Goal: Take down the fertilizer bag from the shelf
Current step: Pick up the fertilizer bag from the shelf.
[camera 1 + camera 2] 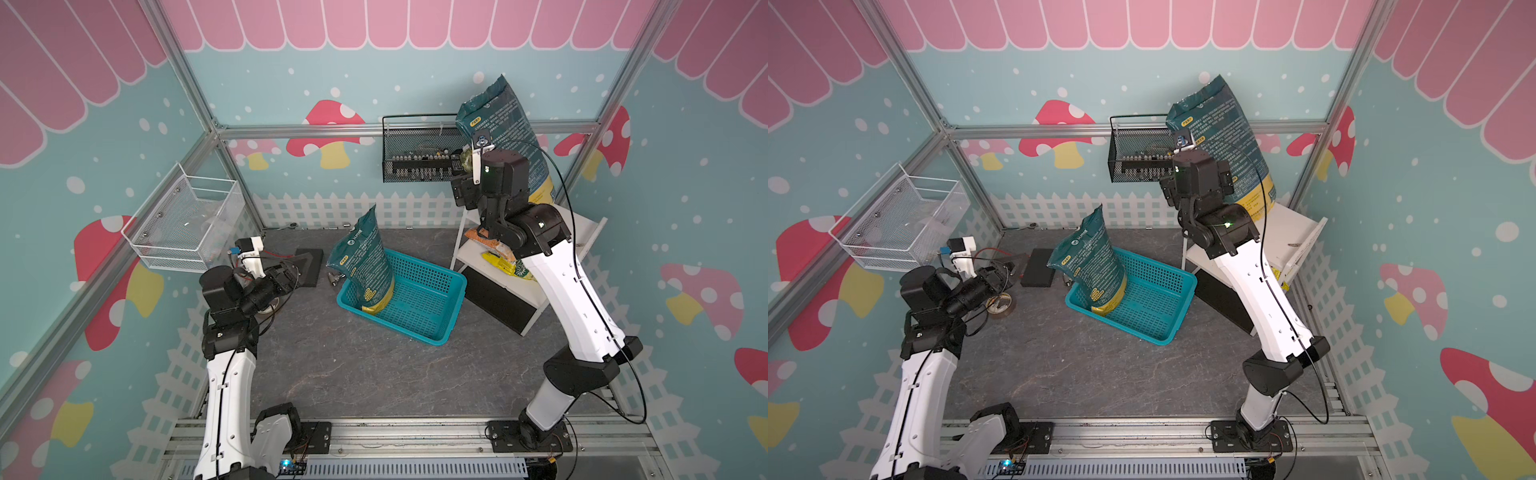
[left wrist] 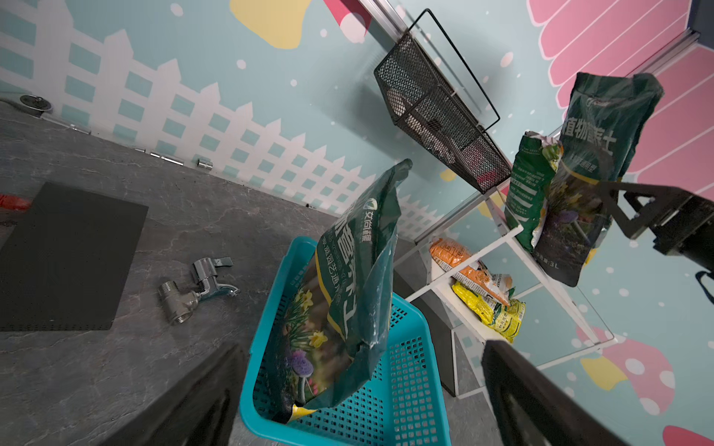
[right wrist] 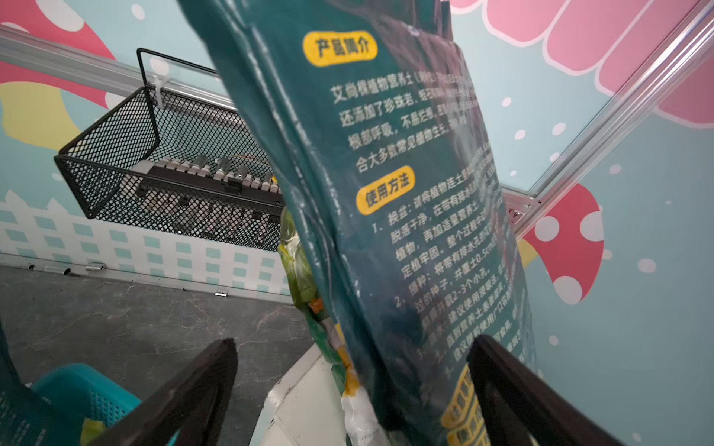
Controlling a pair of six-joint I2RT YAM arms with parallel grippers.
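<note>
the white shelf point(image 1: 590, 232) carries a dark green fertilizer bag point(image 1: 505, 124) standing on its top board.

glossy plastic fertilizer bag point(image 3: 405, 216), matt white shelf point(image 1: 590, 232)

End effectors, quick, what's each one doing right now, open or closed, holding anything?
Left end effector: open, empty.
Right end effector: open around the bag on the shelf, not clamped.

Even, bright overhead light; soft shadows under teal perforated plastic basket point(image 1: 419, 299). Glare streaks on glossy dark-green fertilizer bag point(image 3: 405, 200). Wrist views wide-angle, edges bowed; near black gripper fingers point(image 3: 185, 394) blurred.
</note>
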